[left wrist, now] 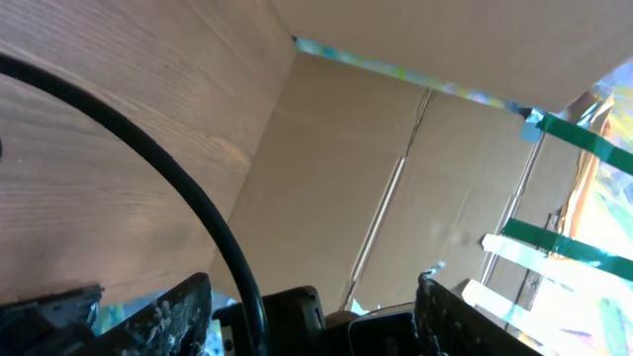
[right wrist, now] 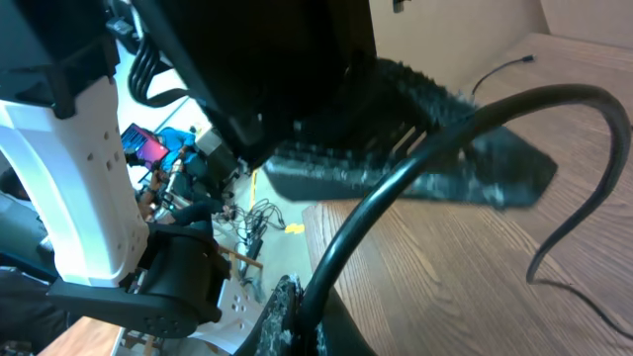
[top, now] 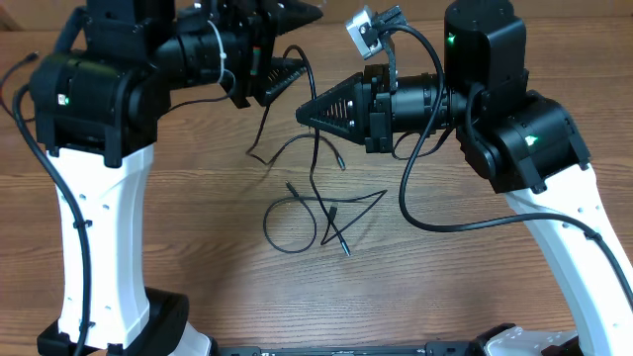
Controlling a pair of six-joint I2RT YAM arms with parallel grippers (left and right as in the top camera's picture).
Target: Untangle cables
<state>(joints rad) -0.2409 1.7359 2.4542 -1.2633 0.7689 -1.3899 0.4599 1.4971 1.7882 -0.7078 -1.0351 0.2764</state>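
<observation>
1. Table (top: 198, 198): a wood-grain top that fills the overhead view. The two arms rise from the lower left and lower right of the frame and meet near the top centre.
2. Cable (top: 316, 168): a thin black cord. Its upper part hangs off the table in the upper centre of the overhead view. From there one strand drops straight down the middle of the frame to the table.
3. Tangle: below centre in the overhead view, the cord lies on the wood in a round loop crossed by several strands. Loose plug ends point outward around the loop.
4. Left gripper (top: 313, 40): it sits at the top centre of the overhead view with its fingers pointing towards the right of the frame. The jaws are spread wide, and the cord passes through the gap between them.
5. Left wrist view: the cable (left wrist: 198, 203) sweeps from the left edge down to the bottom centre. It ends close to the finger at lower left and well apart from the finger at lower right. A cardboard wall (left wrist: 396, 129) with green tape (left wrist: 584, 138) stands behind.
6. Right gripper (top: 309, 112): it is just right of centre in the overhead view, pointing towards the left of the frame, with its tip at the hanging strand. Its jaws are shut, but the views do not show whether they hold the cord.
7. Right wrist view: the cable (right wrist: 396, 186) rises from the bottom centre, arcs to the upper right and bends down at the right edge, above the wood.
</observation>
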